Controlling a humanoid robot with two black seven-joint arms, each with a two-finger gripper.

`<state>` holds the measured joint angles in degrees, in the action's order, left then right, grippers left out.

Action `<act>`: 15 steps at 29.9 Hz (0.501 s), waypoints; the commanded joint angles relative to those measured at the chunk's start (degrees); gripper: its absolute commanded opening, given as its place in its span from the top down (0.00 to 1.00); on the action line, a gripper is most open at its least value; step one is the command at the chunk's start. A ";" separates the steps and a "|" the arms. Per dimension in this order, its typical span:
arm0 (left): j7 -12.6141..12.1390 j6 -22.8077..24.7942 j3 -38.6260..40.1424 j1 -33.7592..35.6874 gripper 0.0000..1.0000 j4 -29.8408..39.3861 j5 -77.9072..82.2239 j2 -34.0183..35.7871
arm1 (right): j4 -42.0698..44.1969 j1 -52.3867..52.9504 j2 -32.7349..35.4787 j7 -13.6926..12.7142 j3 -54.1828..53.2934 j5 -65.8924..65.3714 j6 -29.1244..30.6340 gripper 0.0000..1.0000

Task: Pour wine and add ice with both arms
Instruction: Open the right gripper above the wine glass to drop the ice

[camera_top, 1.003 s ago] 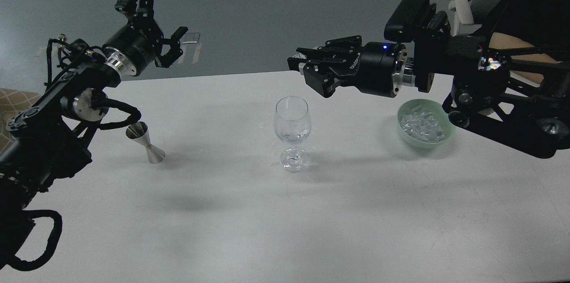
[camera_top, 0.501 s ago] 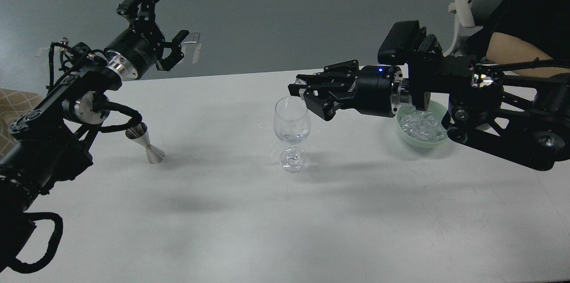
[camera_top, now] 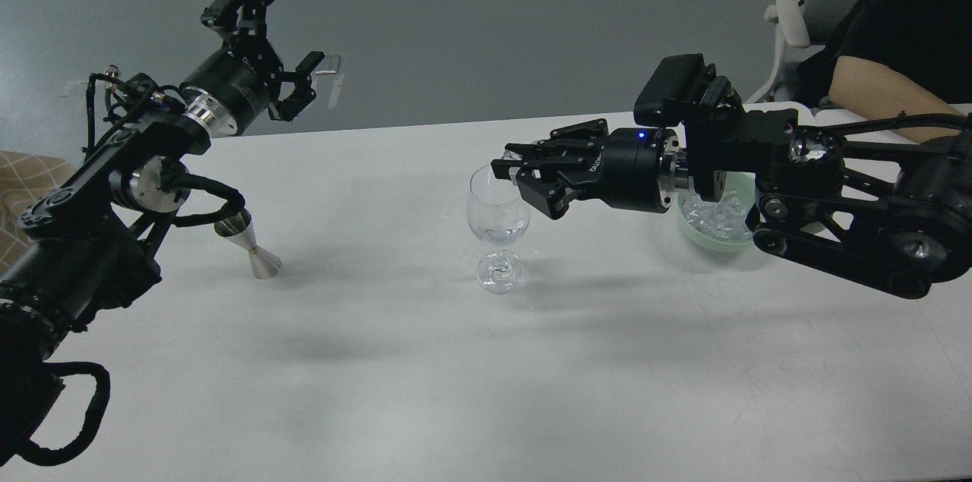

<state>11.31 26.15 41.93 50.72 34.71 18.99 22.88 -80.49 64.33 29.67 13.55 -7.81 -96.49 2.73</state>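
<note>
A clear stemmed wine glass (camera_top: 498, 218) stands upright at the table's middle. My right gripper (camera_top: 507, 165) hovers at the glass's right rim, just above it, shut on a small clear ice cube (camera_top: 509, 156). A pale green bowl (camera_top: 702, 239) with several ice cubes (camera_top: 712, 213) sits to the right, partly hidden behind my right arm. My left gripper (camera_top: 275, 38) is open and empty, raised high at the far left beyond the table's back edge. No wine bottle is in view.
A silver jigger (camera_top: 249, 245) stands on the table at the left, just under my left arm. A person's bare forearm (camera_top: 881, 99) rests at the back right, beside a chair (camera_top: 793, 19). The white table (camera_top: 456, 391) fills the foreground.
My right gripper has come down and a little left, from above the table's back edge to the glass's rim, and now covers part of the bowl. My left arm has barely moved.
</note>
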 commanded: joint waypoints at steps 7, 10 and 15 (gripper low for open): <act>0.12 0.39 0.00 0.00 0.02 -0.08 0.00 0.23 | 2.00 0.89 -2.42 -0.01 -0.01 0.08 0.00 0.94; 0.12 0.39 0.00 0.00 0.02 -0.09 0.00 0.32 | 2.00 1.06 -2.68 -0.01 -0.01 0.08 0.00 0.91; 0.12 0.39 0.00 0.00 0.02 -0.09 0.00 0.23 | 1.91 0.97 -2.51 -0.01 -0.01 0.08 0.00 0.87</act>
<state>11.42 26.54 41.93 50.71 34.65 18.98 23.20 -78.53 65.34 27.02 13.53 -7.81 -96.41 2.73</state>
